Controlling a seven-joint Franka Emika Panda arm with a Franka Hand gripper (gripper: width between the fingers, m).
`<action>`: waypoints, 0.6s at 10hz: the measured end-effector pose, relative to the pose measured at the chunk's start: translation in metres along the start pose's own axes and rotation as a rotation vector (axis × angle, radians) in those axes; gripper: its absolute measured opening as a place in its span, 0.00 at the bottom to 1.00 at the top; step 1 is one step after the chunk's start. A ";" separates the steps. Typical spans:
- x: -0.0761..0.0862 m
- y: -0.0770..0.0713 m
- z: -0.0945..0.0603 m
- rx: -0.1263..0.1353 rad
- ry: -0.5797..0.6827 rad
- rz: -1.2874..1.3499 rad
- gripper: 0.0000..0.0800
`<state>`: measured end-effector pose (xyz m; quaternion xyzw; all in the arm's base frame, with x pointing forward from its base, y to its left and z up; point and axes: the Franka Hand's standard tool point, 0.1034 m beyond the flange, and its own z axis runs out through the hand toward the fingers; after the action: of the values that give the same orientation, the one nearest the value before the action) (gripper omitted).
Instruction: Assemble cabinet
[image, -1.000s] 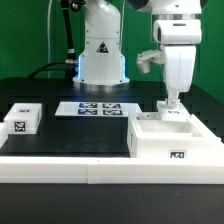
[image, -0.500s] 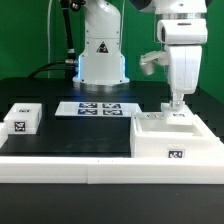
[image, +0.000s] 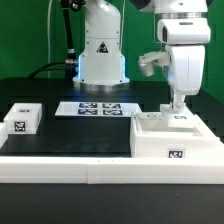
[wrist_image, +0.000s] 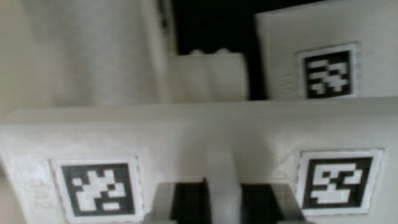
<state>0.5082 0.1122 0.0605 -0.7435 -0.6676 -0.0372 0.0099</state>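
Note:
The cabinet box (image: 176, 138), large and white with a tag on its front, stands at the exterior view's right by the front rail. My gripper (image: 179, 101) reaches straight down at the box's back edge and is shut on a flat white tagged panel (image: 172, 113). In the wrist view the black fingers (wrist_image: 185, 206) pinch a white strip of that panel (wrist_image: 226, 170) between two tags, with my gripper (wrist_image: 226, 206) centred on it. A second tagged white panel (wrist_image: 326, 72) shows beyond. The small tagged block (image: 22, 118) lies far off at the exterior view's left.
The marker board (image: 98, 108) lies flat in front of the white robot base (image: 102, 55). A long white rail (image: 90, 170) edges the table's front. The black table top (image: 85, 135) lies between the block and the box.
My gripper has shifted a little toward the exterior view's right, still shut on the panel.

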 end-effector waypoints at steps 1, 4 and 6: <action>0.002 0.014 0.000 -0.011 0.007 0.007 0.09; 0.001 0.042 0.002 -0.028 0.014 0.025 0.09; 0.002 0.060 0.002 -0.038 0.015 0.022 0.09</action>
<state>0.5681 0.1074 0.0605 -0.7504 -0.6586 -0.0555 0.0011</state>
